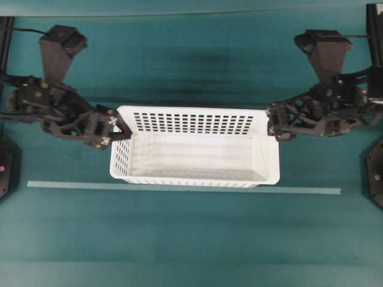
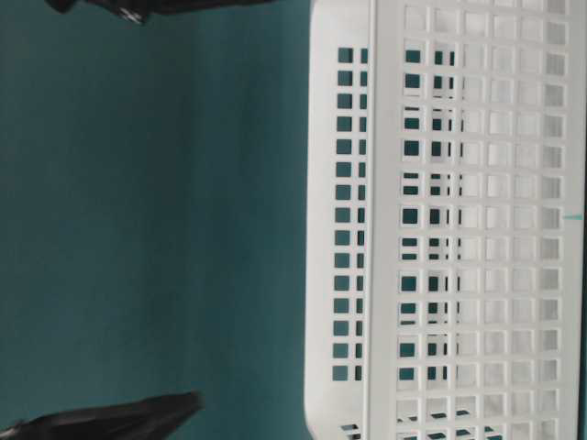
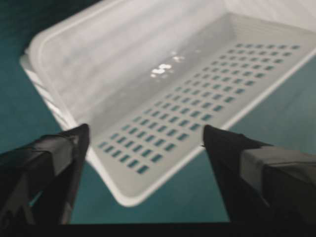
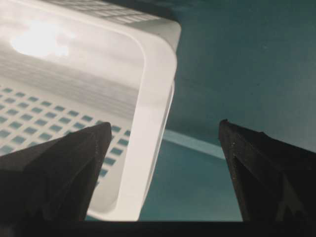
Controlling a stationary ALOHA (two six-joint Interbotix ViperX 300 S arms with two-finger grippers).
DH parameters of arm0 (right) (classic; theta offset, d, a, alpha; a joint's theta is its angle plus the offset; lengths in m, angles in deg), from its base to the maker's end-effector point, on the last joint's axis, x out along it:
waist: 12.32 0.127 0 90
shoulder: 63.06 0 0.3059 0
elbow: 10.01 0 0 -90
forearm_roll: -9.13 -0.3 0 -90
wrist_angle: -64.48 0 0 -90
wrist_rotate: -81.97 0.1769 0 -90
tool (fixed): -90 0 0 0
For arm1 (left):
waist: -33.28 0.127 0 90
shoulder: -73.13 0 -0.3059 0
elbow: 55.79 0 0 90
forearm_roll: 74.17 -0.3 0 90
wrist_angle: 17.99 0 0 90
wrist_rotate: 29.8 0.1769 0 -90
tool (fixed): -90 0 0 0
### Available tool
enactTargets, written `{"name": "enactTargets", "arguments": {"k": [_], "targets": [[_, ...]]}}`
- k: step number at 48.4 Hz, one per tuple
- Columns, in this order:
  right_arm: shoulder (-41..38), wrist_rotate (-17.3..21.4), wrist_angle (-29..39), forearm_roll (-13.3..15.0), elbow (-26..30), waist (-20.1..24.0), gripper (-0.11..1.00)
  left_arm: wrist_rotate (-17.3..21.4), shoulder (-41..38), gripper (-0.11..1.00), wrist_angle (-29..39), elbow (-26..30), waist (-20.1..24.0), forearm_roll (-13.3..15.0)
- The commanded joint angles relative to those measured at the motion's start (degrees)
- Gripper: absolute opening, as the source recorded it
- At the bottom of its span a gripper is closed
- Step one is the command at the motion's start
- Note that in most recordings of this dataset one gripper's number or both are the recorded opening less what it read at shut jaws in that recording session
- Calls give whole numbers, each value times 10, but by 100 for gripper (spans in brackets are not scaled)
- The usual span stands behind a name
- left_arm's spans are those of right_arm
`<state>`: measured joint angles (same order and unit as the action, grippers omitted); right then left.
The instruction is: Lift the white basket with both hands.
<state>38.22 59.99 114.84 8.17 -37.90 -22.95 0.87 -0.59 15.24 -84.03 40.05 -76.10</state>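
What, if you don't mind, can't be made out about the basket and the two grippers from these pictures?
- Overhead view: whether the left gripper touches the white basket; the black jaws overlap its corner.
- Overhead view: the right gripper blurs into its arm, so contact is unclear.
- Table-level view: the basket's right part is cut off by the edge.
- Wrist views: the rim is blurred.

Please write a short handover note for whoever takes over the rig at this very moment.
Left claw: open, empty, at the white basket's left end near the far corner, fingers straddling the rim in the left wrist view.
Right claw: open, empty, at the basket's right far corner, rim between its fingers in the right wrist view.
Basket: empty, resting on the teal table, just behind the pale tape line.
Done: both arms brought to the basket's ends.
Left: close both claws on the rim, then lift evenly together.
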Motion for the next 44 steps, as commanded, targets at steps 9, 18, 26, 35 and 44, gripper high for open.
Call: {"name": "enactTargets", "arguments": {"k": [9,18,26,35,44], "targets": [[80,-30,-98,3,8,4,90,38,73,97,-13,9,-1,-1],[128,-83,-251,8,-8,17,90,117,109,96,-55,2,-6,-1],[156,-168,-372,18,-31,25,90,191,119,96,-113,-1,-8,-1],[176,-275,-408,18,-40,32,90,272,122,96,-172,-4,-9,-1],[190,-401,-420,18,-47,46,90,370,131,96,-220,-12,-17,-1]]}}
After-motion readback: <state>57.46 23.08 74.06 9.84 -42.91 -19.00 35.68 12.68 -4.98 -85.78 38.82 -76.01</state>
